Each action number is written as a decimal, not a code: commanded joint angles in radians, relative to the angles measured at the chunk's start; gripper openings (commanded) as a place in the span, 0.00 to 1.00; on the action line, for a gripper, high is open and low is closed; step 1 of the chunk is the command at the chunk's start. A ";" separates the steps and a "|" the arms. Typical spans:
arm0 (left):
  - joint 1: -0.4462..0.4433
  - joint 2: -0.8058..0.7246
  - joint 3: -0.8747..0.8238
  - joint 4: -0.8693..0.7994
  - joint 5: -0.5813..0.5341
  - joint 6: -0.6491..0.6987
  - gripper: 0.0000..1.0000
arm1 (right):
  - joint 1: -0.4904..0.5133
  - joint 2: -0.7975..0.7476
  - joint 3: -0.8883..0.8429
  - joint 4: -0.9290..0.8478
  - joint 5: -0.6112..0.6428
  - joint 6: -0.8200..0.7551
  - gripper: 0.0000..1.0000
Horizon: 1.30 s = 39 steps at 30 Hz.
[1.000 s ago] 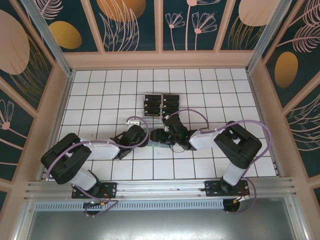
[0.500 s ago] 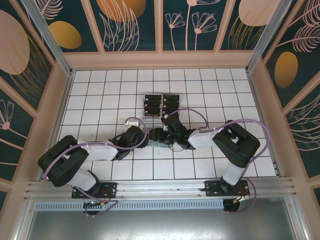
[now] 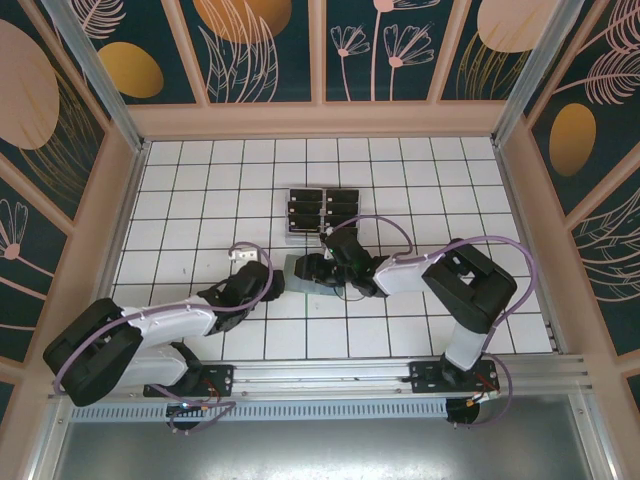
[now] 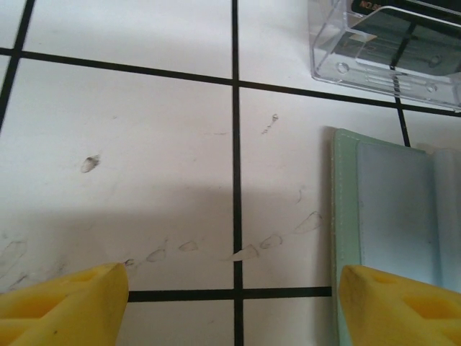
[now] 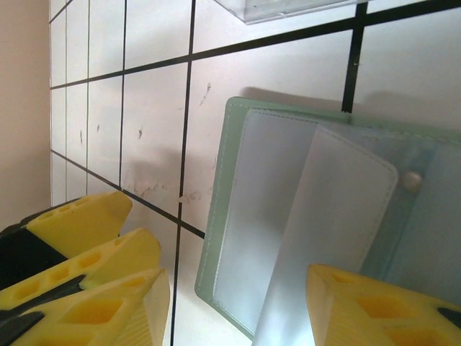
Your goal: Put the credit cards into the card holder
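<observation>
Left arm drawn back since a second ago; left pincer (image 3: 265,285) now stands apart from the card holder (image 4: 389,216), which lies just ahead of its right fingertip. Fingers spread wide, nothing between them. Right pincer (image 5: 238,288) also spread, straddling the holder, which lies open with its clear sleeves up. Whether a finger touches a sleeve is hard to say from here. Credit cards (image 3: 305,215) sit in the clear rack (image 4: 389,43), beyond both pincers. Judgement: cards light, stiff, slick, thin, best pinched across an exposed edge. Holder soft and floppy, wants pinning while a card slides in
</observation>
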<state>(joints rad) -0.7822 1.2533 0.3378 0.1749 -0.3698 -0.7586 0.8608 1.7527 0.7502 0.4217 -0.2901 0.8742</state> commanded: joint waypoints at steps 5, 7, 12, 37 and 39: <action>-0.006 -0.024 -0.050 0.007 -0.018 -0.060 0.77 | 0.018 0.039 0.068 -0.017 -0.013 0.003 0.53; -0.007 -0.028 -0.058 0.014 -0.014 -0.064 0.77 | 0.021 0.048 0.083 -0.026 -0.015 0.001 0.53; -0.007 -0.044 -0.078 0.027 -0.010 -0.071 0.77 | 0.032 0.071 0.123 -0.055 -0.017 -0.005 0.53; -0.007 -0.150 -0.130 0.001 -0.009 -0.079 0.77 | 0.069 0.229 0.548 -0.221 -0.099 -0.150 0.52; -0.007 -0.149 -0.120 -0.004 -0.007 -0.073 0.77 | 0.066 0.198 0.560 -0.239 -0.087 -0.167 0.52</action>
<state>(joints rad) -0.7822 1.1114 0.2073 0.1890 -0.3752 -0.8249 0.9230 1.9907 1.2720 0.2344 -0.3691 0.7620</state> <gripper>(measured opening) 0.767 0.520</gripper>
